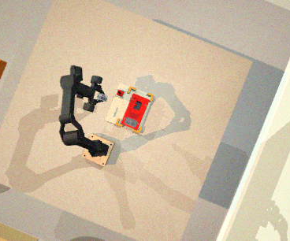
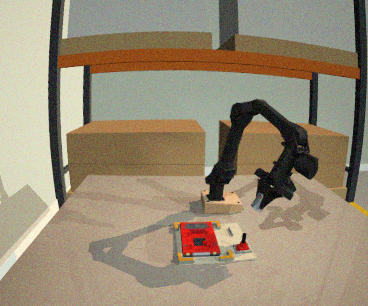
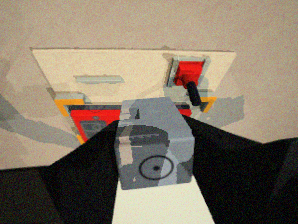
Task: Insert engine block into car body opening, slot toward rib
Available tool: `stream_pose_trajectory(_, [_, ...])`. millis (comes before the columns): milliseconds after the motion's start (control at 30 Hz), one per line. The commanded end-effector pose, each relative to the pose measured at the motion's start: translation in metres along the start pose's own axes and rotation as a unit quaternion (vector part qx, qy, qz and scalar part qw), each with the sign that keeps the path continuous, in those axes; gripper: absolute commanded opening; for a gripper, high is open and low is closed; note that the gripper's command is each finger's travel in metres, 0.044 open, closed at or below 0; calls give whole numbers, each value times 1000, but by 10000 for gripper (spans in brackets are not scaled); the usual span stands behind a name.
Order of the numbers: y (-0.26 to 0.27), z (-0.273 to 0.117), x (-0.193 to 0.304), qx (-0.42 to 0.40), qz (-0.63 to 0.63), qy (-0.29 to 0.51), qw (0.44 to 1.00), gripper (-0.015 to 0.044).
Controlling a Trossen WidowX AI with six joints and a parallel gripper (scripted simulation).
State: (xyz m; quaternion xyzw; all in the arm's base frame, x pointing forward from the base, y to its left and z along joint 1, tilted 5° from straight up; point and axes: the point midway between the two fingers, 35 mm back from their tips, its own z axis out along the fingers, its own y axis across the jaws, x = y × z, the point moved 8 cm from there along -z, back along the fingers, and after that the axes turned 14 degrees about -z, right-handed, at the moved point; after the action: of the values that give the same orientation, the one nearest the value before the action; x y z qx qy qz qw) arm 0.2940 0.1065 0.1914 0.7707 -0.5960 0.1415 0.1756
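Observation:
My gripper (image 1: 101,96) (image 2: 259,201) (image 3: 148,123) is shut on the grey engine block (image 1: 102,98) (image 2: 257,203) (image 3: 161,112). It holds the block up in the air, beside the cream plate's lever end and tilted toward the plate. In the wrist view the block shows a ring mark on its near face and a small notch at its upper left. The red car body (image 1: 130,117) (image 2: 187,245) (image 3: 101,116) lies on the plate between yellow corner pieces. Its dark opening (image 1: 137,105) (image 2: 199,242) shows in the top and exterior views; the block and fingers hide it in the wrist view.
The cream plate (image 1: 112,112) (image 2: 225,240) (image 3: 135,64) carries a red fixture (image 1: 120,93) (image 2: 242,247) (image 3: 190,69) with an upright black stick near one corner. The arm's wooden base (image 1: 102,161) (image 2: 222,206) stands near the car body's plate. Boxes and a rack stand behind.

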Motion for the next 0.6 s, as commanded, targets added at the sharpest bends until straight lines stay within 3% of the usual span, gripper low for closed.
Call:
stream_pose_trajectory(0, [-4,-1,-16,-8,-1,69,998,0])
stream_pose_trajectory(567, [-6,21,-34,-9,-1,91,996,0])
